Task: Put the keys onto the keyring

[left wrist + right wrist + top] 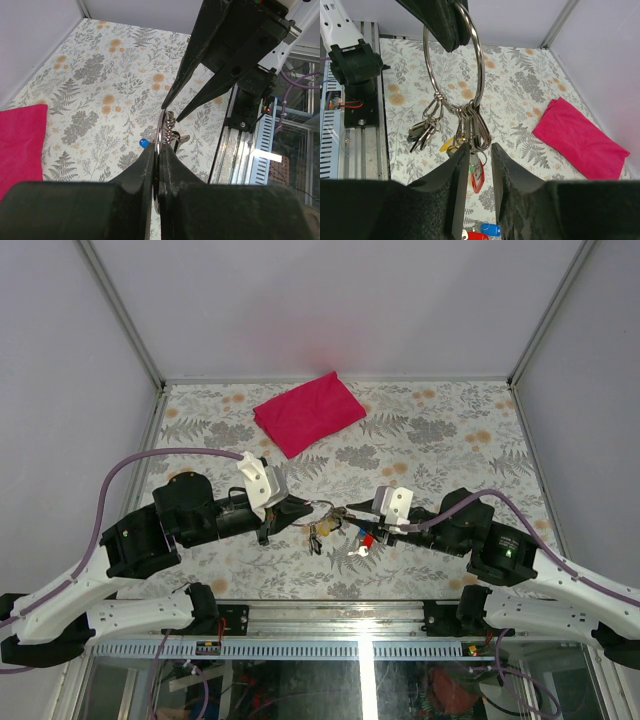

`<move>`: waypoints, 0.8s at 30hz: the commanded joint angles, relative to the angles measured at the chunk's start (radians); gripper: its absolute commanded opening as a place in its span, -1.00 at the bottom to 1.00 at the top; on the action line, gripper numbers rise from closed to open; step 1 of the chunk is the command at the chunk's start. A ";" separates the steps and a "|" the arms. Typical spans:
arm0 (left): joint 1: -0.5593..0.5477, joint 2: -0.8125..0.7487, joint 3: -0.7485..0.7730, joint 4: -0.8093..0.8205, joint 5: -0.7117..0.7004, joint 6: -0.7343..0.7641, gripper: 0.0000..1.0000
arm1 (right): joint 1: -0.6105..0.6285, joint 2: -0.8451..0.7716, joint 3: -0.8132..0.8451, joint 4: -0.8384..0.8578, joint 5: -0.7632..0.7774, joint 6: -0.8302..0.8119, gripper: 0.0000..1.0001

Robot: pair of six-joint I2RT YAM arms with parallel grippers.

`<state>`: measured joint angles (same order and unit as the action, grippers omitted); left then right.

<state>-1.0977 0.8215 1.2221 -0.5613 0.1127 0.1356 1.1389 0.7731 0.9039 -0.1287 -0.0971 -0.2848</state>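
While the flowered table (450, 430) bears a pink cloth (308, 412), the left gripper (447, 25) is seen clamped shut on the keyring (480, 65), held aloft; the right gripper (480, 147) is shown part open astride the hanging clips (475, 127), gripping nothing; the keys (490, 230) are seen hanging from the ring.

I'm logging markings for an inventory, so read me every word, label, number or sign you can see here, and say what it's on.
No text can be read in any view.
The red tag and yellow tag on the keyring: no print shows.
The red key and blue key: heads look blank.
The circuit board at the rail: too small to read.
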 commanded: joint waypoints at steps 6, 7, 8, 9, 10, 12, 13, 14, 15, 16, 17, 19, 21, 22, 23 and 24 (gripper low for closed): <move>0.006 -0.008 0.015 0.047 0.023 0.001 -1.00 | 0.004 0.004 0.029 0.072 -0.030 -0.030 -0.27; 0.006 -0.007 0.017 0.047 0.027 0.003 -1.00 | 0.004 0.006 0.031 0.067 -0.036 -0.030 -0.25; 0.006 -0.008 0.017 0.046 0.030 0.003 -1.00 | 0.005 0.008 0.035 0.061 -0.042 -0.028 -0.24; 0.006 -0.007 0.020 0.046 0.033 0.004 -1.00 | 0.004 0.009 0.039 0.055 -0.050 -0.027 -0.22; 0.006 -0.008 0.021 0.046 0.037 0.007 -1.00 | 0.004 0.011 0.042 0.047 -0.057 -0.028 -0.21; 0.005 -0.008 0.020 0.046 0.044 0.009 -1.00 | 0.005 0.014 0.048 0.039 -0.070 -0.023 -0.18; 0.006 -0.007 0.020 0.046 0.048 0.010 -1.00 | 0.004 0.016 0.051 0.034 -0.076 -0.020 -0.17; 0.005 -0.007 0.022 0.045 0.050 0.011 -1.00 | 0.004 0.018 0.054 0.028 -0.082 -0.018 -0.16; 0.007 -0.006 0.022 0.045 0.051 0.012 -1.00 | 0.004 0.021 0.059 0.022 -0.087 -0.015 -0.16; 0.006 -0.005 0.022 0.044 0.051 0.012 -1.00 | 0.004 0.023 0.061 0.020 -0.090 -0.015 -0.16; 0.006 -0.004 0.023 0.044 0.050 0.012 -1.00 | 0.004 0.025 0.064 0.018 -0.094 -0.013 -0.18; 0.006 -0.004 0.022 0.043 0.047 0.012 -1.00 | 0.004 0.026 0.066 0.019 -0.096 -0.010 -0.25; 0.006 -0.003 0.022 0.043 0.045 0.014 -1.00 | 0.004 0.023 0.068 0.022 -0.096 -0.010 -0.30; 0.006 -0.003 0.022 0.043 0.043 0.014 -1.00 | 0.005 0.022 0.069 0.025 -0.097 -0.008 -0.33; 0.004 -0.002 0.022 0.043 0.042 0.015 -1.00 | 0.004 0.019 0.069 0.027 -0.098 -0.008 -0.36; 0.005 -0.002 0.022 0.043 0.039 0.015 -1.00 | 0.004 0.018 0.069 0.027 -0.099 -0.006 -0.39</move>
<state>-1.0973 0.8230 1.2221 -0.5625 0.1471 0.1364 1.1389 0.7967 0.9203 -0.1417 -0.1722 -0.3012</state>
